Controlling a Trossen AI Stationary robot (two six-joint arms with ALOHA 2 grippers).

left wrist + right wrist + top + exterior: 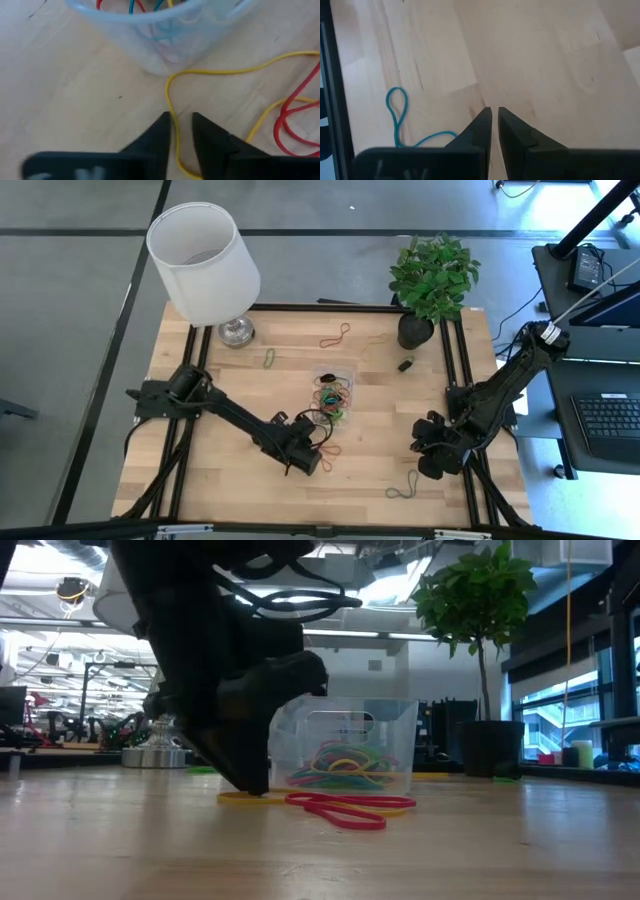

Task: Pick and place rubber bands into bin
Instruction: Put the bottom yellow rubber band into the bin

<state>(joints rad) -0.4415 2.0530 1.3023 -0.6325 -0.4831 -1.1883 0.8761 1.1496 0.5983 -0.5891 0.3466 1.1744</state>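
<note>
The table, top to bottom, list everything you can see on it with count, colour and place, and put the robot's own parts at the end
Bin: one, clear, table centre, holding a heap of mixed-colour bands.
Yellow band: one, on the wood just outside the bin, running between the left gripper's fingers.
Red band: one, beside the yellow one.
Other loose bands: red near the far edge, green by the lamp, green near the front edge.
Lamp: one, white shade, far left corner.
Plant: one, green in a black pot, far right.
Black block: one, small, near the plant.
Left gripper: at the yellow band, fingers slightly apart.
Right gripper: right side, waiting, nearly closed, empty.
</note>
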